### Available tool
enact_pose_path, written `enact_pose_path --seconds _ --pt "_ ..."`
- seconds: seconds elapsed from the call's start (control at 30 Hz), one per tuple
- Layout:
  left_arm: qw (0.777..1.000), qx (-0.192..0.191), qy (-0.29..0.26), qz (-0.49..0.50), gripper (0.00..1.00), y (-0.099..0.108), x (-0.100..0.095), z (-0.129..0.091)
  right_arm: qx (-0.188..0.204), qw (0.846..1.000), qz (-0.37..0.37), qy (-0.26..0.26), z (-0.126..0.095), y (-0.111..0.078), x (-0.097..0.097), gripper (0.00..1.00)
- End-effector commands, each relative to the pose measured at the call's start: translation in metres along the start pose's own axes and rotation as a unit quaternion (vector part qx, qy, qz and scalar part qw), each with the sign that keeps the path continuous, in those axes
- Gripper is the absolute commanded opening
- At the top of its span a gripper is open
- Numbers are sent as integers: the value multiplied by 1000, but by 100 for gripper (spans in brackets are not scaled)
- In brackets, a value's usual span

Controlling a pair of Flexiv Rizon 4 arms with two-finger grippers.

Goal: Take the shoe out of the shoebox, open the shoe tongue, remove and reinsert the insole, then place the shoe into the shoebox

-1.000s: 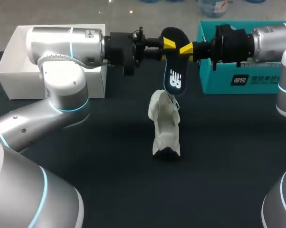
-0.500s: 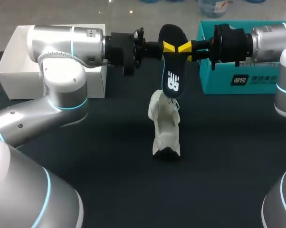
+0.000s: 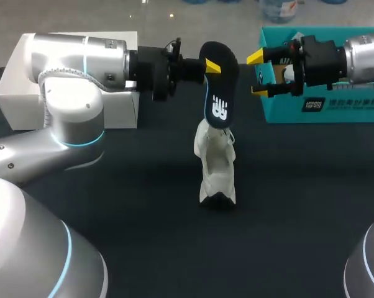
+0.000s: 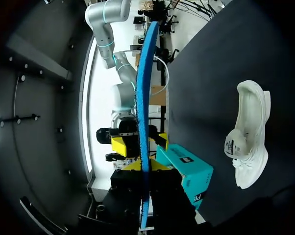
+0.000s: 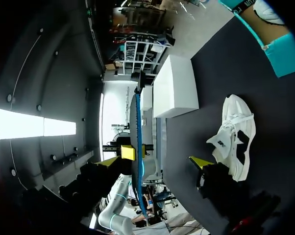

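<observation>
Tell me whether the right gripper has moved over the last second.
Yes. The right gripper has let go of the insole and drawn back to the right, toward the teal shoebox, with its fingers open.

left arm [image 3: 75, 56] level, jaws clamped; right arm [image 3: 367, 59] level, jaws apart.

silver arms [image 3: 75, 53], cyan rings [image 3: 86, 144]; right tool [image 3: 258, 74] black, yellow-tipped

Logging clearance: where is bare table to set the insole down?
Bare table lies on the near side of the shoe, and to its right, in front of the teal shoebox. Crowded: between the white box and shoebox, where the left gripper holds the insole over the shoe, right gripper open beside.
</observation>
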State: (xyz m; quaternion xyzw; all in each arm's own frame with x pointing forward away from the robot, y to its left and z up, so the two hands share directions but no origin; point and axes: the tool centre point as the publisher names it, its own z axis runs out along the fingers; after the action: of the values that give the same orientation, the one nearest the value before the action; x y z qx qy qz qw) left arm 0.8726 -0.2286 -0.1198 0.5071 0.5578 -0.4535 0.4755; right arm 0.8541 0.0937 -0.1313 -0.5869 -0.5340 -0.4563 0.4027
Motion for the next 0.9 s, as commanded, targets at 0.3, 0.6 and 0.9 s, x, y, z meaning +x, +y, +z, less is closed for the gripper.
enact_pose_path --seconds 0.3,0.6,0.9 --pt "1000 -12 -6 -19 0 -16 1 -11 -24 998 -4 -64 -42 -24 -3 100" --pt "999 -15 -7 -31 0 -25 0 -8 -24 998 -4 -64 -42 -24 -3 100" --pt "999 -24 -1 -32 0 -24 -3 -18 36 989 -12 -140 -71 -40 -27 100"
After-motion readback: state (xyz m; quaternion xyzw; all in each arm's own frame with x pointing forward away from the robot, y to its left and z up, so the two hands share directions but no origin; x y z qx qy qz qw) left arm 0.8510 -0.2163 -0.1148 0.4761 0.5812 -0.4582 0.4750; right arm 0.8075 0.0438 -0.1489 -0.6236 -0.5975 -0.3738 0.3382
